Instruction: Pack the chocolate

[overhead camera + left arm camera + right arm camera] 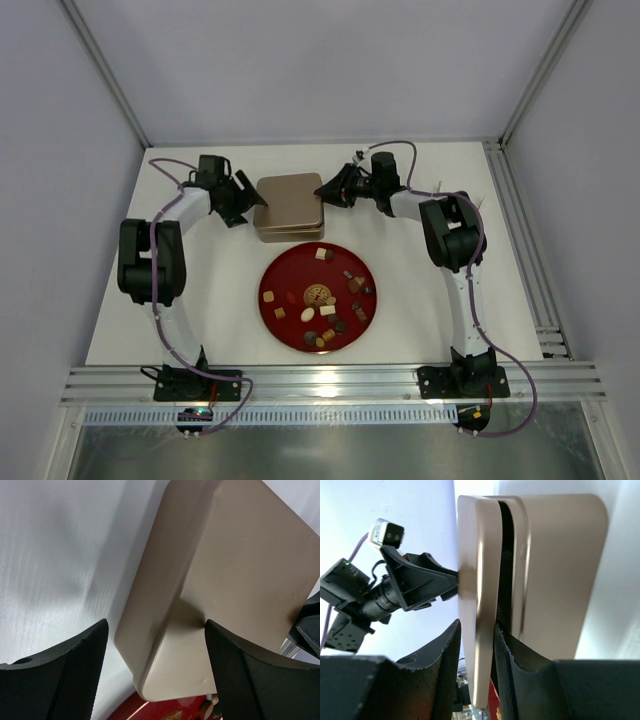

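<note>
The chocolate (328,310) is several small brown, tan and cream sweets spread on a round red plate (297,272) at mid-table. Behind the plate stands a gold tin box (290,205). My right gripper (330,190) is shut on the right edge of the tin's lid (477,555), one finger above it and one under it; a dark gap shows between the lid and the base (560,570). My left gripper (245,205) is open at the tin's left side. In the left wrist view the tin's corner (200,580) lies between its fingers, and the right finger (225,665) is against it.
The red plate's rim (165,710) shows just past the tin in the left wrist view. White cage walls stand at the back and sides. A metal rail (320,382) runs along the near table edge between the arm bases.
</note>
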Robot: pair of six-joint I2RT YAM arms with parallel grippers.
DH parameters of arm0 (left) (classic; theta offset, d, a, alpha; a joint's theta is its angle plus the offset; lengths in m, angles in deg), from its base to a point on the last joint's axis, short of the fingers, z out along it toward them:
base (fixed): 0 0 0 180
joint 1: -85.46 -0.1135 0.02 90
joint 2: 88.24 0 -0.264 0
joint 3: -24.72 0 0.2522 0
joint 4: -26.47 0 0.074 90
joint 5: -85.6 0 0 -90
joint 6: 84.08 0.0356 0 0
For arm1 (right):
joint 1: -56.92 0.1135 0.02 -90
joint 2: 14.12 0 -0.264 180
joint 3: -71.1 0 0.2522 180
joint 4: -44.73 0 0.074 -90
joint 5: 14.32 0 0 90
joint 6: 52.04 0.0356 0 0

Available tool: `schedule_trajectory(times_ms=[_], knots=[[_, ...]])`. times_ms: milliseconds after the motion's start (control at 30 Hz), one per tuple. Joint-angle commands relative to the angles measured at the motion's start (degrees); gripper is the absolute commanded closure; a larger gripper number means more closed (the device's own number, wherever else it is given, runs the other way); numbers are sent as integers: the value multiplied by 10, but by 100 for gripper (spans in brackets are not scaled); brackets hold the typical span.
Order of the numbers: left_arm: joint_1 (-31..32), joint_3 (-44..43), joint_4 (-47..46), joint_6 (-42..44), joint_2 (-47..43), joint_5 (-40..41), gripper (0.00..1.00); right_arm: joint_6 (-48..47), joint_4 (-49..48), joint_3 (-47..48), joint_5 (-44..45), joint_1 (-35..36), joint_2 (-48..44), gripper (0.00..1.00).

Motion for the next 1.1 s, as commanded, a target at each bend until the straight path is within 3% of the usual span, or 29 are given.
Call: schedule_trajectory(times_ms=[0, 733, 1067], knots=[[7, -11, 4, 14, 6, 18, 24, -60, 50, 11, 14, -4, -47, 65], [31, -49, 38, 27, 12, 52, 24, -223, 251, 49, 123, -6, -92, 61], [35, -54, 44, 29, 17, 58, 23, -223, 247, 46, 120, -8, -109, 60]])
